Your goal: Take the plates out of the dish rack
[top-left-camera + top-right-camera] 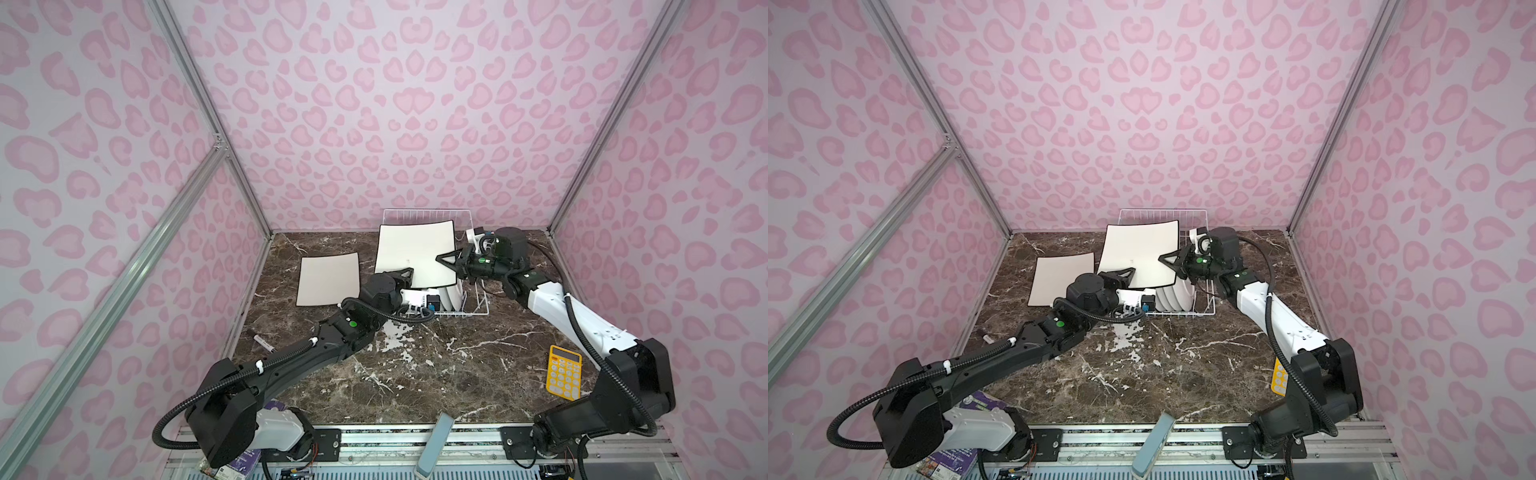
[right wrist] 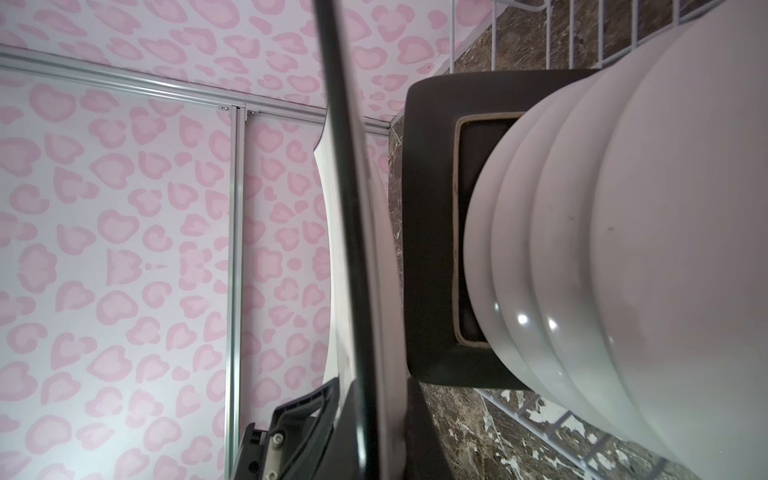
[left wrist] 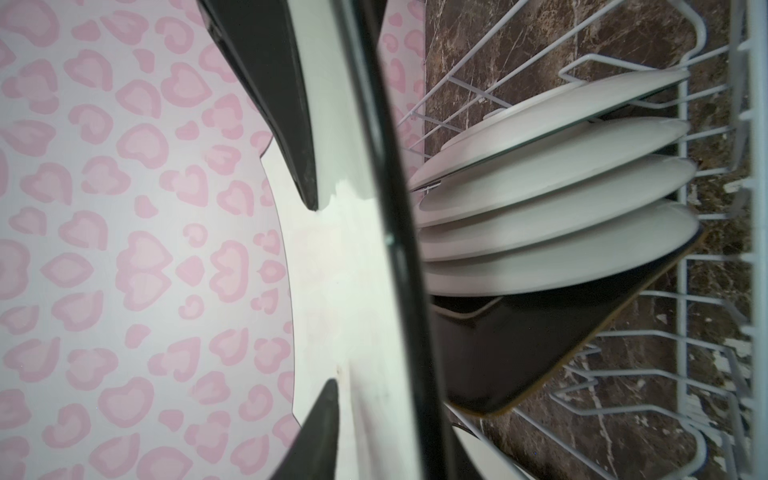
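Note:
A cream-white square plate (image 1: 415,253) (image 1: 1138,249) hangs tilted above the dish rack (image 1: 424,216) (image 1: 1163,214). My right gripper (image 1: 444,259) (image 2: 368,399) is shut on its right edge. My left gripper (image 1: 405,275) (image 3: 374,399) straddles its lower left edge, open, with one finger (image 3: 320,419) off the cream face and the other hidden behind the plate. A second cream plate (image 1: 328,278) (image 1: 1063,280) lies flat on the table to the left. In the rack stand several round white plates (image 3: 540,187) (image 2: 623,249) and a dark brown square plate (image 3: 519,345) (image 2: 432,208).
A yellow calculator (image 1: 563,372) lies at the right of the marble table, half behind my right arm. A marker pen (image 1: 262,343) lies by the left wall. A grey-blue bar (image 1: 436,442) leans at the front edge. Pink patterned walls close in on three sides.

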Action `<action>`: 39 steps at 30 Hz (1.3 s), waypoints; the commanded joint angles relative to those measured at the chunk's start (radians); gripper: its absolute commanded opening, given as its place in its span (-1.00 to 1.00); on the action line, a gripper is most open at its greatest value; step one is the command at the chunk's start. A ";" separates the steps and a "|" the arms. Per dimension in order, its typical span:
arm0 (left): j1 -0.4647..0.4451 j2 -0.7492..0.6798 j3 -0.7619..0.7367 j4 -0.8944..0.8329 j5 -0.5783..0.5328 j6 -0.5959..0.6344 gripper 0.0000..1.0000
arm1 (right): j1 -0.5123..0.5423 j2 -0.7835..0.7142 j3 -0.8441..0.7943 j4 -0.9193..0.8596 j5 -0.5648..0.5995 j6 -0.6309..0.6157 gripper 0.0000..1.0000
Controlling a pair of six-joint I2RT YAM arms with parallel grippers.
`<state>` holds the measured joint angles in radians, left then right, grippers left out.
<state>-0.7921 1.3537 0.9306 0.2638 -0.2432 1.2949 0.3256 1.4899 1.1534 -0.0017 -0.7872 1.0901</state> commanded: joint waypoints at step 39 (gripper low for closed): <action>0.159 -0.167 0.314 -0.210 0.213 -1.055 0.65 | -0.071 -0.007 -0.023 0.274 0.023 0.051 -1.00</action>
<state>-0.6659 1.1755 1.2057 0.1387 -0.0650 0.4694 0.2539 1.4960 1.1236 0.1291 -0.7410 1.1587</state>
